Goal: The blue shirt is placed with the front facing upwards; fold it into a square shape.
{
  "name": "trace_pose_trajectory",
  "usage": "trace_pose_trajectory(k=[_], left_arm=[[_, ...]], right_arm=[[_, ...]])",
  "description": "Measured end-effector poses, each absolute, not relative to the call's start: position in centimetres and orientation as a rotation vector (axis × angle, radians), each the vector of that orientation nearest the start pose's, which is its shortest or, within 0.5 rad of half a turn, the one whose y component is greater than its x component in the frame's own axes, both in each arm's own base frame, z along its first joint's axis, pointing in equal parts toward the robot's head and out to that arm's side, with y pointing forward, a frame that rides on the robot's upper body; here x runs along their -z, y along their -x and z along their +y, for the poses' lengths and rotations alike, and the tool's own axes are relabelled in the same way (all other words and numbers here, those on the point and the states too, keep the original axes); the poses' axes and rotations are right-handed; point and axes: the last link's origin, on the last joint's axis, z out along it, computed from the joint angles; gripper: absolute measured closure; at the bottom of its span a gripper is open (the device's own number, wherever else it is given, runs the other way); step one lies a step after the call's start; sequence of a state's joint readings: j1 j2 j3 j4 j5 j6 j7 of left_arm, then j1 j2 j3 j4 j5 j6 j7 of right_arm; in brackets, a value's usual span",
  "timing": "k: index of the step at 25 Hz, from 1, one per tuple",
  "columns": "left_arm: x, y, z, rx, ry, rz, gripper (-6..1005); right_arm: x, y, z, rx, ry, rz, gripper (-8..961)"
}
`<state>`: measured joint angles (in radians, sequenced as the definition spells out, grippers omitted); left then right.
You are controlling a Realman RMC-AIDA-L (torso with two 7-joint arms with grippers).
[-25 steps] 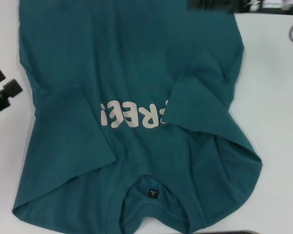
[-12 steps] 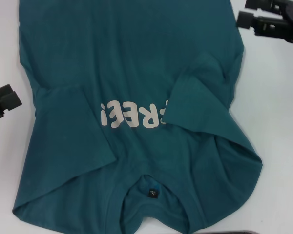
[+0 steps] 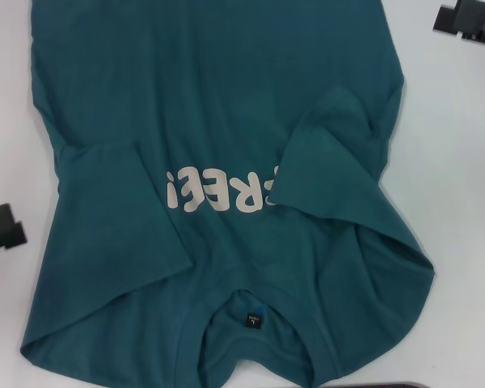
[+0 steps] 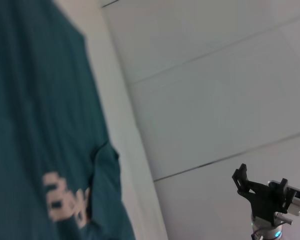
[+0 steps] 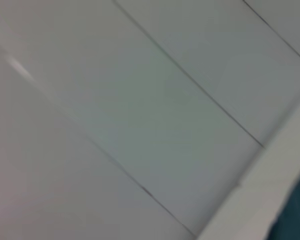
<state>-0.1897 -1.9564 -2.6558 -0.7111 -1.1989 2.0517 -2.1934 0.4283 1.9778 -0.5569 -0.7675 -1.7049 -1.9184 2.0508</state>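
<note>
The blue shirt [image 3: 226, 105] lies spread on the white table [image 3: 461, 210], front up, with its collar and black neck label [image 3: 252, 320] nearest me. Cream letters [image 3: 214, 190] run across the chest. Both sleeves are folded inward; the right sleeve [image 3: 327, 158] covers the end of the lettering. My left gripper [image 3: 2, 230] hovers off the shirt at the left edge of the head view, level with the left sleeve [image 3: 117, 214]. My right gripper [image 3: 469, 20] is at the far right corner, off the cloth. The left wrist view shows the shirt [image 4: 35, 125] and letters [image 4: 65, 202].
Beyond the table edge [image 4: 130, 145] is a grey panelled wall [image 4: 215, 85] with my black right gripper in front of it. The right wrist view shows mostly wall [image 5: 115, 110] and a corner of the shirt [image 5: 297, 220]. A dark object [image 3: 380, 385] peeks in at the near edge.
My left gripper has slid along the table's left side toward me. The right gripper has moved rightward, away from the shirt's far hem. The shirt has not shifted.
</note>
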Motion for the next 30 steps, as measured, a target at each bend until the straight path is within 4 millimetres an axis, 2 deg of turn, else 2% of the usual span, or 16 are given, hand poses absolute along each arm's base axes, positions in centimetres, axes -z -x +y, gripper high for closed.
trace_pose_trajectory(k=[3, 7, 11, 19, 30], left_arm=[[-9.6, 34.1, 19.1, 1.105, 2.175, -2.087, 190], [-10.6, 35.0, 18.4, 1.112, 2.072, -2.160, 190], [-10.3, 35.4, 18.1, 1.062, 2.055, -2.223, 190], [-9.7, 35.8, 17.9, 0.921, 2.046, -2.329, 190], [-9.5, 36.9, 17.2, 0.731, 1.999, -2.430, 189]], right_arm=[[-10.5, -26.2, 31.1, -1.178, 2.483, 1.436, 66], [-11.1, -27.6, 32.1, -0.906, 2.463, 1.515, 73], [-11.4, -28.3, 32.4, -0.739, 2.474, 1.549, 73], [-10.8, -27.9, 32.1, -0.731, 2.516, 1.584, 72], [-10.6, -28.5, 32.4, -0.659, 2.465, 1.667, 73]])
